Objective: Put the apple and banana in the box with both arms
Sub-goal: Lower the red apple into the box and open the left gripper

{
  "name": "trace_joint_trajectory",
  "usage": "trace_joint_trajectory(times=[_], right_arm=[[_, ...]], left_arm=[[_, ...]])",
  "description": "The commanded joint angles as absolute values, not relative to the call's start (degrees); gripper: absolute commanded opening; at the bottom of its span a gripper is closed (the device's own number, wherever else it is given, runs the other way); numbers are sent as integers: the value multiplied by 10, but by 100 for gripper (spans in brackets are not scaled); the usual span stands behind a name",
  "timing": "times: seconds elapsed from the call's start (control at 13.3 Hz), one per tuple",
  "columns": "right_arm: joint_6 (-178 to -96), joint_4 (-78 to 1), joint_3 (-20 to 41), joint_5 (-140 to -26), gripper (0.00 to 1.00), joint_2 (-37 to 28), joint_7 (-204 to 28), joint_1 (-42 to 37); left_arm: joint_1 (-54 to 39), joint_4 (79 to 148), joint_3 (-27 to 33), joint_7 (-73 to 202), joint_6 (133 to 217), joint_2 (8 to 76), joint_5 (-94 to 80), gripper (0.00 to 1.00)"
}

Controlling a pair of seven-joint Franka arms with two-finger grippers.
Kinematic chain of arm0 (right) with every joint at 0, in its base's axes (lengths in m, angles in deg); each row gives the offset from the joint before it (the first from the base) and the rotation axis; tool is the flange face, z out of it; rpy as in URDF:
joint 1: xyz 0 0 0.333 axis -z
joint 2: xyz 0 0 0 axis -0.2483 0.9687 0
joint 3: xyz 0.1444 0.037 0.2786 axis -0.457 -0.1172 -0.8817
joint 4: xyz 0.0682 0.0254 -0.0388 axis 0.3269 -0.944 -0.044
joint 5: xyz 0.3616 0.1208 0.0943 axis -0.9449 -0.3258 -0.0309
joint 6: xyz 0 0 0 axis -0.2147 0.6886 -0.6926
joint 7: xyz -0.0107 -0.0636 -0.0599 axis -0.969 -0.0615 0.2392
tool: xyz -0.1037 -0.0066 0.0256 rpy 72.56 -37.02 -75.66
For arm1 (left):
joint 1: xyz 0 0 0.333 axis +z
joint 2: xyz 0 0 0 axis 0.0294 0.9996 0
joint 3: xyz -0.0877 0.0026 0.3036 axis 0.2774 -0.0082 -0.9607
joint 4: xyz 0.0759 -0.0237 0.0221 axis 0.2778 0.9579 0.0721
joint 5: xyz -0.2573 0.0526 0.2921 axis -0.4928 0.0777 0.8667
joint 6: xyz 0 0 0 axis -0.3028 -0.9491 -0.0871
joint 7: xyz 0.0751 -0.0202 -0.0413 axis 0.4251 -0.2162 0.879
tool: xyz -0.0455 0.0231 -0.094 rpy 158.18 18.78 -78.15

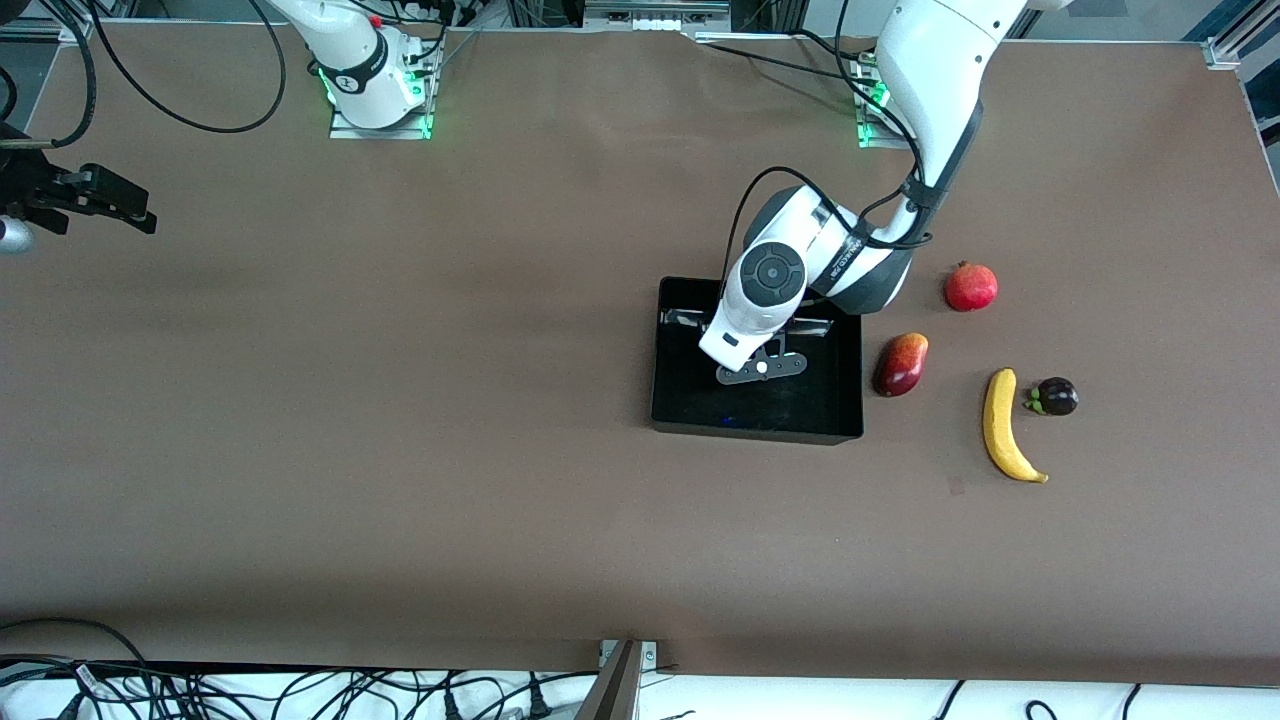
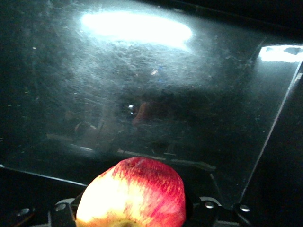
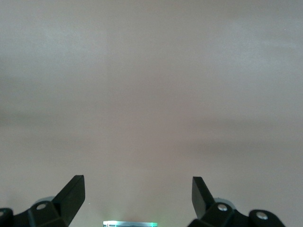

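Note:
My left gripper (image 1: 760,368) hangs over the black box (image 1: 755,432), shut on the red and yellow apple (image 2: 135,194). In the left wrist view the apple fills the space between the jaws, above the scratched glossy floor of the box (image 2: 142,94). The front view hides the apple under the left hand. The yellow banana (image 1: 1003,425) lies on the table toward the left arm's end, apart from the box. My right gripper (image 1: 135,212) waits open over bare table at the right arm's end, nothing between its fingers (image 3: 71,195).
A dark-red-and-yellow mango (image 1: 902,364) lies just beside the box. A pomegranate (image 1: 971,287) sits farther from the front camera than the mango. A small dark purple fruit (image 1: 1055,397) rests next to the banana. Cables run along the table's near edge.

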State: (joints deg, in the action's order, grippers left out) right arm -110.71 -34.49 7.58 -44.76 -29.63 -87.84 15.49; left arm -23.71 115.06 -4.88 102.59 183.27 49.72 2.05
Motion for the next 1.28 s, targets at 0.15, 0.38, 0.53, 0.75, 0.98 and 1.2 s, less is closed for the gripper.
trace_joint_trajectory(times=[0.15,0.38,0.53,0.75,0.98,1.2], right_arm=[[-1100,-339,78,-458,100,-296,-875,153],[-1100,-339,78,-458,100,-296,-875,153],[-1100,-339,78,-458,100,-296,-875,153],[-1100,-339,78,-458,100,-296,-875,153],[-1099,-339,78,-458,100,-296,-875,153],[-1100,-339,78,-458,100,-296,-875,153]], left_arm=[[-251,1172,-44,1012,1877,507,9,0],[-255,1193,-41,1015,1908,516,9,0],[-255,1194,-40,1014,1913,522,9,0],[-253,1194,-40,1012,1931,535,10,0],[-250,1194,-40,1012,1941,543,14,0],[-248,1193,-40,1012,1947,549,17,31]])
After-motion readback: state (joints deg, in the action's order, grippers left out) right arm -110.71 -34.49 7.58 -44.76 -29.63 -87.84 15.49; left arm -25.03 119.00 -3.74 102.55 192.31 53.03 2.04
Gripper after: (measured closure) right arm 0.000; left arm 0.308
